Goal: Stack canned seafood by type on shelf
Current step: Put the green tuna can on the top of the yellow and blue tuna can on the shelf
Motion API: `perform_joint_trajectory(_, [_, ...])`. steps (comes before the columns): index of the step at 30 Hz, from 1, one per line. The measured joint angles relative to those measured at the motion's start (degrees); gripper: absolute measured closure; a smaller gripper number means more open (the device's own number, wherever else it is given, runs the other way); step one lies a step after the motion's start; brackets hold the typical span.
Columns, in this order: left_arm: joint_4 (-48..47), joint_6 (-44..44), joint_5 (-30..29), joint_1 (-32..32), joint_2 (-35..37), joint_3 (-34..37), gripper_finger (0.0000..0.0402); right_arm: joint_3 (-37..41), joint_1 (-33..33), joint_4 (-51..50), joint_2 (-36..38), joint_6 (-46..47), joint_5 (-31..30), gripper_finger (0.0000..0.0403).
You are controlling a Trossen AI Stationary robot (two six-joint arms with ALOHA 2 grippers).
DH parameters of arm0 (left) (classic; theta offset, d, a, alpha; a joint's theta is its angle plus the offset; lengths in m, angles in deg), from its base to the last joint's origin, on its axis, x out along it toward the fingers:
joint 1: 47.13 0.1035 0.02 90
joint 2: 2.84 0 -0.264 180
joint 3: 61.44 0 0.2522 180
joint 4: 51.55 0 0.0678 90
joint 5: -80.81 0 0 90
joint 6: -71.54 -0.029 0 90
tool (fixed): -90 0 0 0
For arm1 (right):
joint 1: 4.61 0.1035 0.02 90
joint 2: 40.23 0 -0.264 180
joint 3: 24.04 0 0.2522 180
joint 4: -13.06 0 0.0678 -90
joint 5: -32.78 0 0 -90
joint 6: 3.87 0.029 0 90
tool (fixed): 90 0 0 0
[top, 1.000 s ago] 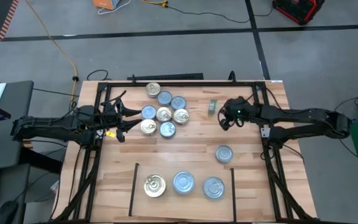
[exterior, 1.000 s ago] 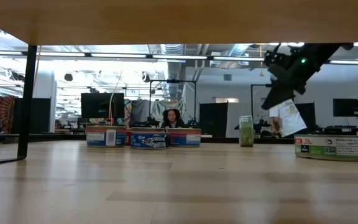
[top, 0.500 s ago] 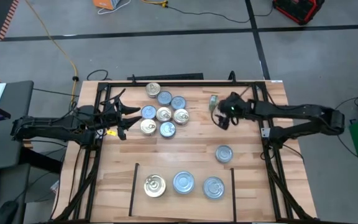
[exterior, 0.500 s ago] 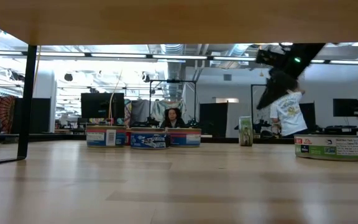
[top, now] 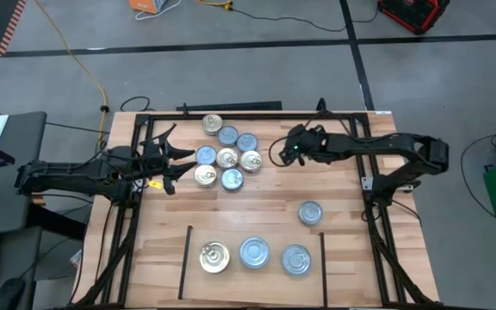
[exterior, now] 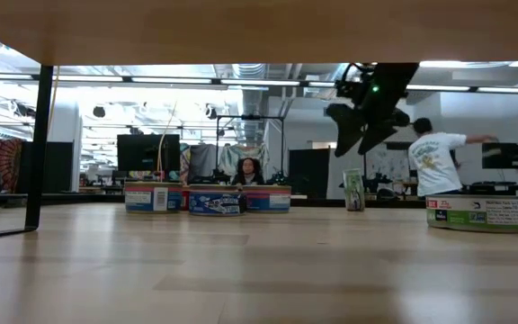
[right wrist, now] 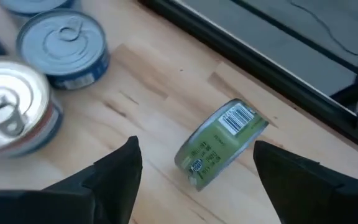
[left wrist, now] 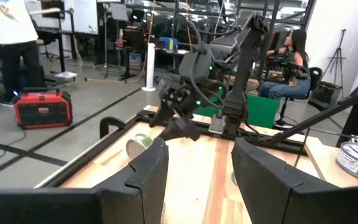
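Note:
A green-labelled tin point(right wrist: 219, 142) stands on its rim on the far part of the table, also seen in the low view point(exterior: 354, 189). My right gripper point(top: 285, 155) hovers open above it, one finger to either side, touching nothing. To its left, several silver- and gold-topped tins point(top: 228, 155) stand in a cluster. On the shelf point(top: 185, 258) at the near edge sit a gold-topped tin point(top: 214, 257) and two silver-topped ones point(top: 255, 252), point(top: 295, 258). A lone silver tin point(top: 310, 213) rests between. My left gripper point(top: 167, 160) waits open at the cluster's left.
A black metal frame point(top: 231, 114) runs round the tabletop, its bar just beyond the green tin. Bare wood lies between the cluster and the shelf. Beyond the table a person in a white shirt point(exterior: 434, 162) stands and another point(exterior: 250, 171) sits.
My right gripper has opened and travelled toward the table's left edge, from right of the green tin to above it, close to the cluster. The tin stays on its rim but has rolled a little toward the table's far edge.

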Motion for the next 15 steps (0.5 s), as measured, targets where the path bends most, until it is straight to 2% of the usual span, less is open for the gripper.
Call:
perform_joint_trajectory(8, [-0.21,0.36,0.19,0.00,0.00,0.00,0.0233,-0.10,1.86,1.79,-4.24,8.88,-7.41,0.0071])
perform_joint_trajectory(15, [-0.58,0.54,0.54,0.00,0.00,0.00,0.0233,-0.10,3.00,5.42,-8.29,7.56,-7.66,0.0071])
